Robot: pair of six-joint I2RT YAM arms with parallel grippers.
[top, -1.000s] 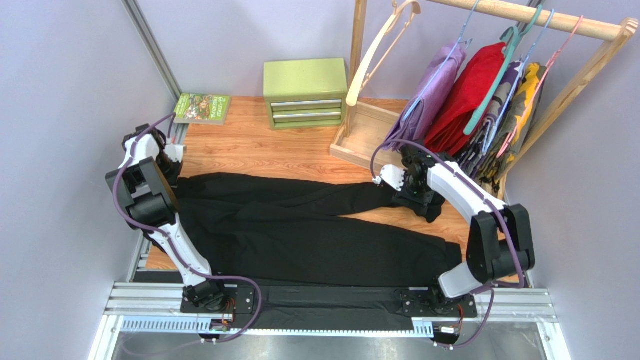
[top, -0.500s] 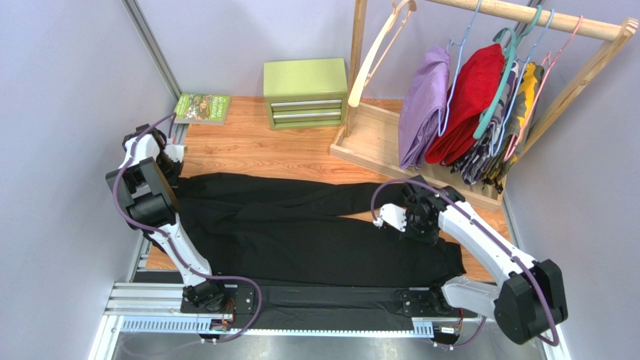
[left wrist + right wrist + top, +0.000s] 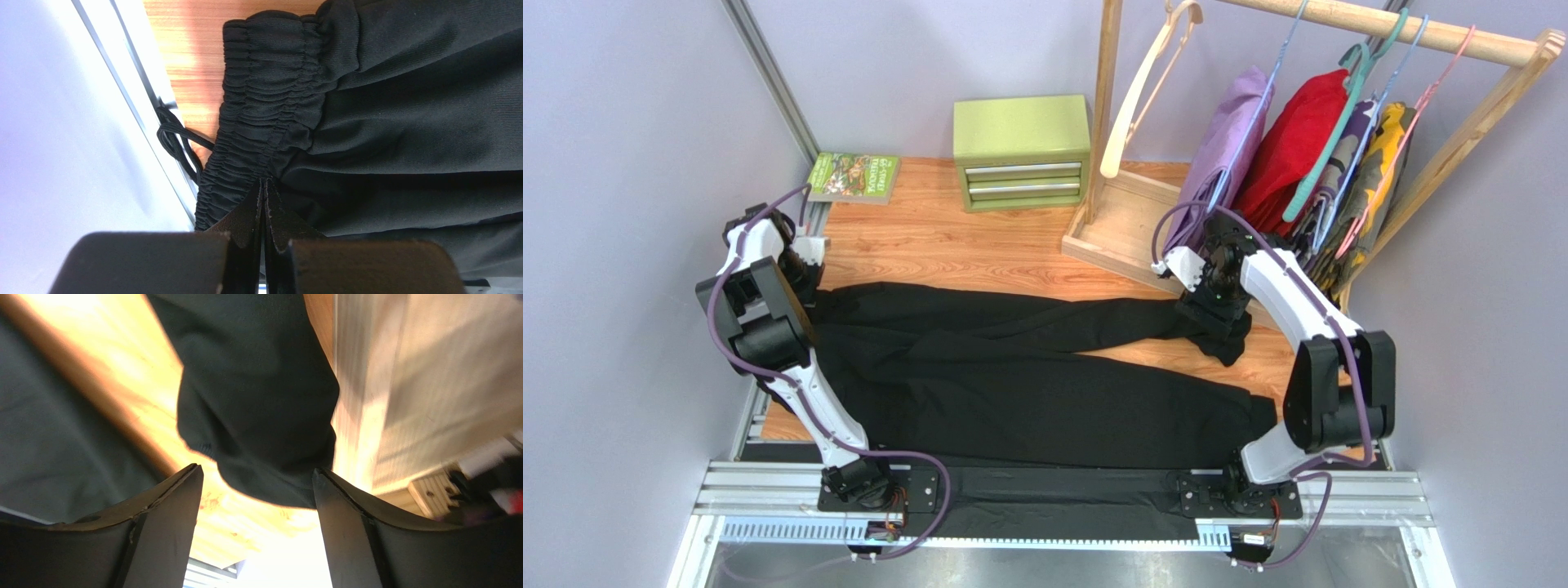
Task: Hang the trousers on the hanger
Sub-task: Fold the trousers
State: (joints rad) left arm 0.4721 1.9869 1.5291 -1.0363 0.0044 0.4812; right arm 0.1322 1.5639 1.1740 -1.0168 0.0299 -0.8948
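The black trousers lie spread across the wooden table, waistband at the left, legs running right. My left gripper is at the waistband's far corner; the left wrist view shows it shut, fingertips pinched into the gathered elastic waistband. My right gripper hangs open just over the upper leg's end. In the right wrist view that rounded leg end lies loose on the table beyond the spread fingers. The beige wooden hanger hangs bare at the left end of the rail.
A wooden clothes rack stands at the back right, its base tray next to my right gripper. Purple and red garments hang there on thin hangers. A green drawer box and a book sit at the back.
My right gripper has opened and let go of the leg end. The right arm swung toward the near side, then back toward the rack. The left arm has not moved.
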